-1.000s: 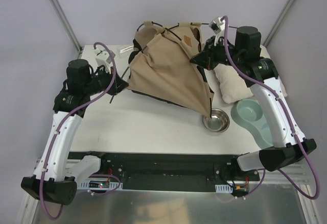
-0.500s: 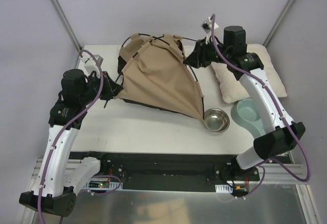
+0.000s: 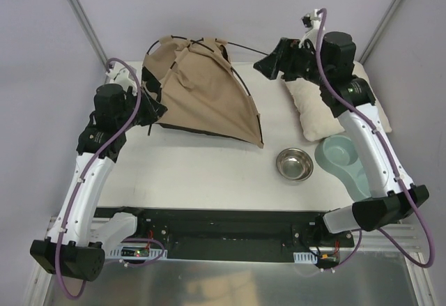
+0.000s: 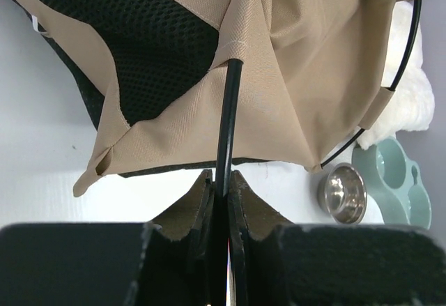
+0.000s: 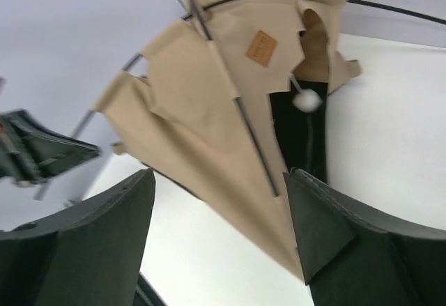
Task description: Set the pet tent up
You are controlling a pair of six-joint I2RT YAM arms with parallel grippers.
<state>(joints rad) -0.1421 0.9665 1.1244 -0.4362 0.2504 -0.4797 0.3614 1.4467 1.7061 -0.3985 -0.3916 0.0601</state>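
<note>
The tan pet tent (image 3: pixel 202 93) lies half collapsed at the back left of the table, with thin black poles arching out of it. My left gripper (image 3: pixel 152 105) is at the tent's left edge, shut on a black pole (image 4: pixel 226 118) that runs into a fabric corner. My right gripper (image 3: pixel 267 63) hangs open above the tent's right side, apart from the fabric. In the right wrist view the tent (image 5: pixel 202 111) with its brown label (image 5: pixel 261 47) lies below the open right gripper (image 5: pixel 221 177), nothing between the fingers.
A fluffy off-white pillow (image 3: pixel 322 107) lies at the back right under the right arm. A steel bowl (image 3: pixel 295 164) and a teal double dish (image 3: pixel 346 161) sit at the front right. One free pole end (image 3: pixel 245 45) sticks out toward the right gripper.
The right gripper opened, let go of the tent and drew back slightly. The tent swung left, and its lower corner came off the steel bowl.
</note>
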